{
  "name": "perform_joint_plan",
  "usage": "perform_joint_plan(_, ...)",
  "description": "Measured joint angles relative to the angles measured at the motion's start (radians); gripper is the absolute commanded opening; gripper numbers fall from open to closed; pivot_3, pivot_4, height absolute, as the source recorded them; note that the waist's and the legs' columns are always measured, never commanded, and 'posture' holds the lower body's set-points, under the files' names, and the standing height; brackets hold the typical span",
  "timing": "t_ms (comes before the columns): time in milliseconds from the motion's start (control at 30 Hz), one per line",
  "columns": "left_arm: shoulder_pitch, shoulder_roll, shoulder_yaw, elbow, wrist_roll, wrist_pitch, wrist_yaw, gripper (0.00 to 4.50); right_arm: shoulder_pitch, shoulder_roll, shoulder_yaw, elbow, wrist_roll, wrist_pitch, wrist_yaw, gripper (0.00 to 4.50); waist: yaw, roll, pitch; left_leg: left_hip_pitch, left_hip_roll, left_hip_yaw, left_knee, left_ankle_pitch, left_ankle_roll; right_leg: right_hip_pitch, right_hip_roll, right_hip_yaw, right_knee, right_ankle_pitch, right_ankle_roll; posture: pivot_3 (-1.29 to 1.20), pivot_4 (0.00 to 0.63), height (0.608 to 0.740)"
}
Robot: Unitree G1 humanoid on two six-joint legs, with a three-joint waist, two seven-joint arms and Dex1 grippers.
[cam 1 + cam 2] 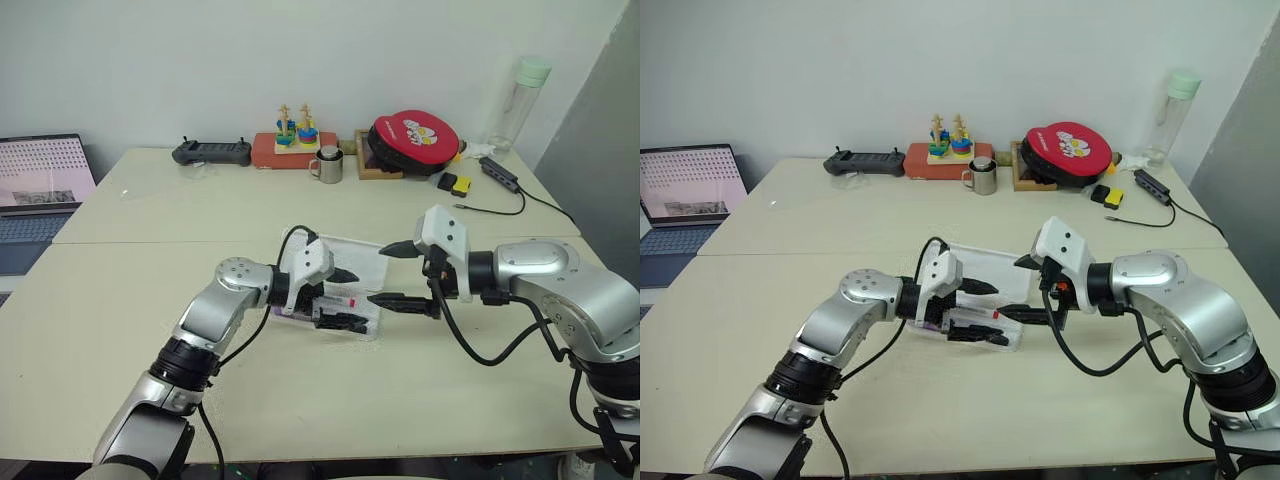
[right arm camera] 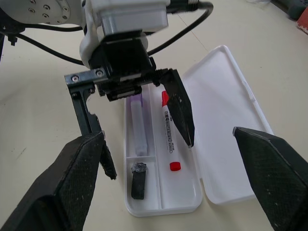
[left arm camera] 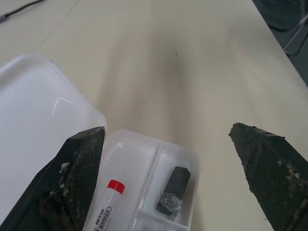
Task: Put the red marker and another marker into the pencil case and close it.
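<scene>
We find the pencil case [image 2: 226, 125] lying open at the centre of the table [image 1: 150, 330], its lid folded flat at the far side of the tray. In the right wrist view the red marker [image 2: 167, 130] lies lengthwise in the tray, and the lavender marker [image 2: 138, 126] lies parallel just beside it in the neighbouring compartment; both rest inside the case. A small black stub [image 2: 138, 183] sits in the short end compartment.

The left gripper [image 2: 144, 118] hangs directly above the tray with its fingers spread wide and nothing between them. From the head camera, the right gripper [image 1: 393, 273] sits at about three o'clock from the case, pointing toward it, its fingers likewise wide apart and empty; it appears to be clear of the case, though we cannot be certain of the gap.

At twelve o'clock, along the far edge of the table, stand a metal cup [image 1: 328, 165] and a red round pouch [image 1: 415, 138].
</scene>
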Motion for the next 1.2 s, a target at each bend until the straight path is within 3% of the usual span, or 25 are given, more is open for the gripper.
perform_joint_plan(233,0.020,0.021,0.009,-0.018,-0.004,0.016,0.018,4.43,0.001,0.021,-0.001,0.019,0.000,-0.002,-0.006,4.50,0.000,-0.002,-0.004,0.000,0.000,0.000,0.000,0.000,0.000,0.000,0.000,0.000,0.000,0.000,0.000,0.00,0.000,0.740)
perform_joint_plan(400,0.044,0.032,0.062,-0.021,-0.009,0.015,0.062,4.43,-0.084,0.113,-0.007,0.164,-0.031,-0.022,-0.074,4.50,-0.004,-0.002,-0.006,0.001,0.000,0.001,0.000,0.000,0.000,0.000,0.000,0.000,0.000,0.000,0.000,0.00,0.000,0.740)
perform_joint_plan(600,0.126,0.080,0.201,-0.086,-0.088,0.072,0.109,4.43,-0.225,0.204,0.000,0.418,-0.125,-0.087,-0.133,4.50,-0.014,-0.002,-0.007,0.001,0.000,0.000,-0.001,0.000,0.000,0.000,0.000,0.000,0.001,0.000,0.000,0.00,0.000,0.740)
perform_joint_plan(700,0.160,0.088,0.328,-0.153,-0.155,0.109,0.181,4.43,-0.307,0.264,0.020,0.614,-0.202,-0.144,-0.158,4.50,-0.022,-0.002,-0.007,0.001,0.000,0.000,0.000,0.000,0.000,0.000,0.000,0.000,0.001,0.000,0.000,0.00,0.000,0.740)
perform_joint_plan(733,0.160,0.089,0.331,-0.155,-0.156,0.110,0.182,4.43,-0.308,0.265,0.020,0.618,-0.203,-0.145,-0.159,4.50,-0.023,-0.002,-0.007,0.001,0.000,0.000,0.000,0.000,0.000,0.000,0.000,0.000,0.001,0.000,0.000,0.00,0.150,0.740)
perform_joint_plan(800,0.169,0.101,0.401,-0.207,-0.198,0.131,0.219,4.43,-0.358,0.288,0.022,0.703,-0.241,-0.179,-0.173,4.50,-0.023,0.000,0.024,0.007,0.002,0.001,0.000,-0.001,0.001,0.006,0.000,-0.001,0.001,0.000,-0.001,0.00,0.150,0.740)
perform_joint_plan(933,0.215,0.111,0.458,-0.247,-0.240,0.172,0.269,4.50,-0.387,0.328,0.032,0.869,-0.291,-0.221,-0.187,3.81,-0.029,0.005,0.041,0.002,0.002,-0.001,-0.001,-0.001,0.002,0.000,0.001,-0.001,0.001,0.003,-0.002,0.00,0.150,0.740)
perform_joint_plan(1200,0.229,0.133,0.532,-0.290,-0.322,0.220,0.323,4.50,-0.477,0.392,0.038,1.123,-0.389,-0.337,-0.182,1.66,-0.037,0.009,0.046,-0.001,0.001,0.000,-0.001,-0.001,0.002,-0.003,0.000,0.000,0.000,0.003,-0.002,0.00,0.150,0.740)
